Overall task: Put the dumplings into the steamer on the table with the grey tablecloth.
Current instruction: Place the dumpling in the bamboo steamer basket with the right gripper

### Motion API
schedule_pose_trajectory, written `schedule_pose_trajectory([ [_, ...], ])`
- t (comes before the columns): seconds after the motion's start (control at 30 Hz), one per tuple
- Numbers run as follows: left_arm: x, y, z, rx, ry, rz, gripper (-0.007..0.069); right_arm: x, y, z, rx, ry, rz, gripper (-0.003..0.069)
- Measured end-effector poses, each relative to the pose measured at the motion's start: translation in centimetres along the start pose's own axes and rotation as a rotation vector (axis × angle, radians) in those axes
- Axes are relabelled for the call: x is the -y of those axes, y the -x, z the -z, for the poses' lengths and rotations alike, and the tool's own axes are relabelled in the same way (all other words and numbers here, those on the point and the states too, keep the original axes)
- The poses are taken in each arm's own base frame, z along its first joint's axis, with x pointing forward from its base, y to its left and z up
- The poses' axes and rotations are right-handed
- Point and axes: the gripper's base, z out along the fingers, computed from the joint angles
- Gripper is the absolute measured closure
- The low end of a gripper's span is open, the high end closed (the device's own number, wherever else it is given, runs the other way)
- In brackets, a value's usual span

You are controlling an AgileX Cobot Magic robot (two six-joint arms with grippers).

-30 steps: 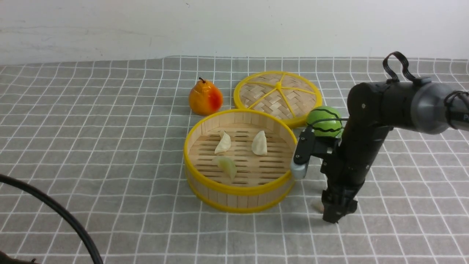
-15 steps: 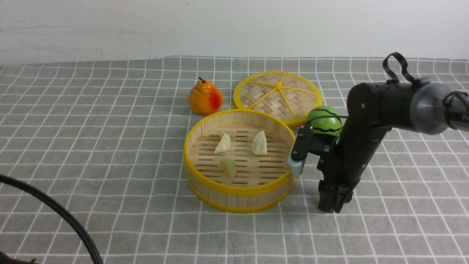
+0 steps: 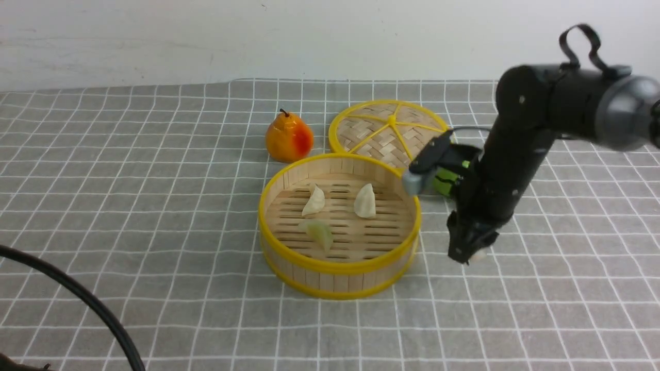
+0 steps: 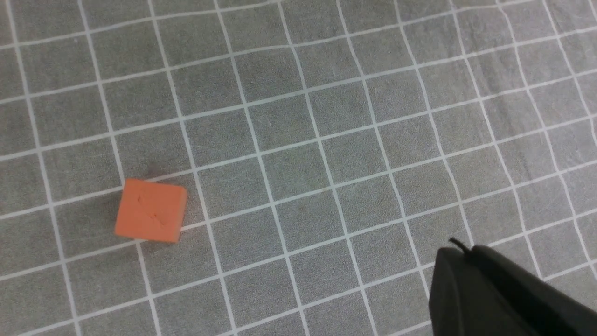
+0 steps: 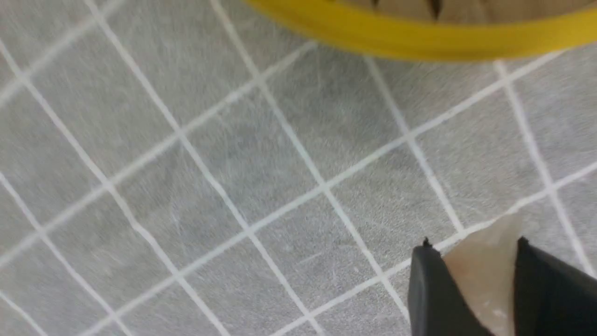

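Dumpling, pinkish-cream crescent (image 3: 479,254), peeks from the black right pincer (image 3: 466,259) in the front view, the yellow-rimmed bamboo steamer (image 3: 340,267) off to the pincer's left. Left wrist view: the dark left pincer (image 4: 466,247) is closed, nothing seen in it. Right wrist view: fingers clasp the dumpling's sides; likely light, firm, perhaps slippery at its tapering ends, so its plump middle looks the place to grip.
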Motion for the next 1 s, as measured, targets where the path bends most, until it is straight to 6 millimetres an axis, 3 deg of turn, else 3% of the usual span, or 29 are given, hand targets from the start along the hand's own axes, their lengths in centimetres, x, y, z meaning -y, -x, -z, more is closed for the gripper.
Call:
schedule_pose_trajectory([
  [0.13, 0.0, 0.1, 0.0, 0.007, -0.002, 0.0, 0.0622, -2.0, 2.7, 2.7, 0.085, -0.007, -0.137, 0.0461],
  [0.27, 0.0, 0.1, 0.0, 0.014, -0.003, 0.0, 0.0622, -4.2, 4.7, 2.7, 0.141, -0.022, -0.191, 0.0476],
  [0.4, 0.0, 0.1, 0.0, 0.015, -0.003, 0.0, 0.0621, -6.0, 6.7, -0.2, 0.185, -0.056, -0.237, 0.0476],
  [0.7, 0.0, 0.1, 0.0, 0.015, -0.003, 0.0, 0.0614, -5.4, 7.9, -5.7, 0.21, -0.076, -0.342, 0.0478],
  [0.83, 0.1, 0.1, 0.0, 0.016, -0.006, 0.001, 0.0608, -5.3, 8.0, -6.4, 0.212, -0.077, -0.36, 0.041],
  [0.9, 0.1, 0.1, 0.0, 0.015, -0.007, 0.002, 0.0607, -5.3, 8.0, -6.4, 0.215, -0.078, -0.369, 0.0312],
  [1.0, 0.1, 0.1, 0.0, 0.016, -0.008, 0.002, 0.0606, -5.3, 7.9, -6.2, 0.195, -0.076, -0.369, 0.0223],
])
